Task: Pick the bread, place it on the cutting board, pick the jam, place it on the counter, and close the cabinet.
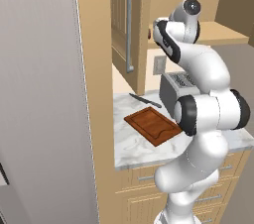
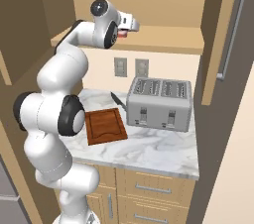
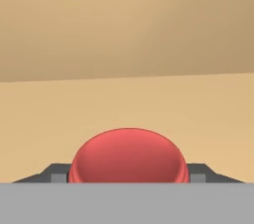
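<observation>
Open cabinet shelf, gripper fingers flanking jam, grip unclear, cutting board near counter edge

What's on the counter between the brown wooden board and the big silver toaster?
A dark knife lies on the counter between the cutting board and the toaster, near the board's far corner. The right base view shows it.
</observation>
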You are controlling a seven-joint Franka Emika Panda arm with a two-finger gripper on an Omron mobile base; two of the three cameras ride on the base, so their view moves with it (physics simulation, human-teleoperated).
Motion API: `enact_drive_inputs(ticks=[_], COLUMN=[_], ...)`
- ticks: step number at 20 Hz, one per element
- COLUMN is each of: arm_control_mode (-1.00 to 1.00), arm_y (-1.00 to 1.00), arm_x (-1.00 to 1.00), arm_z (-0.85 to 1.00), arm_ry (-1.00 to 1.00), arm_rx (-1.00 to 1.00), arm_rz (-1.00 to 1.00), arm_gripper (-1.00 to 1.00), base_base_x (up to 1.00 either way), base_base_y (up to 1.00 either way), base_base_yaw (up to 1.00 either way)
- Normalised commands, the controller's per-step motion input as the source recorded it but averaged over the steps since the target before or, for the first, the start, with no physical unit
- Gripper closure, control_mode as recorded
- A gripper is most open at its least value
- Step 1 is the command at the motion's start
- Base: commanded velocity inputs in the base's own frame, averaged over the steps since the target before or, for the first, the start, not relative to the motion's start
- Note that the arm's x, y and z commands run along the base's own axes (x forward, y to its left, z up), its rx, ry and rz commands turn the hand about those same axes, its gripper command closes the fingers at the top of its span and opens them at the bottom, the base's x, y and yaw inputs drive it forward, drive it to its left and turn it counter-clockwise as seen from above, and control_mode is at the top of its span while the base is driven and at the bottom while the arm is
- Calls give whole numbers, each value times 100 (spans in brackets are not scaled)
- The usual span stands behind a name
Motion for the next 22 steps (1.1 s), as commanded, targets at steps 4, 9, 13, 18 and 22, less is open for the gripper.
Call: enact_drive_inputs(ticks=[4, 9, 13, 18, 22], arm_control_mode=[-100, -100, -100, -100, -100], arm_y=[0, 0, 0, 0, 0], arm_x=[0, -12, -23, -34, -43], arm_z=[0, 0, 0, 0, 0], arm_ry=[-1, -5, -6, -4, 0], arm_rx=[0, 0, 0, 0, 0], arm_rz=[0, 0, 0, 0, 0], arm_gripper=[100, 100, 100, 100, 100], base_base_x=[0, 0, 0, 0, 0], base_base_y=[0, 0, 0, 0, 0], base_base_yaw=[0, 0, 0, 0, 0])
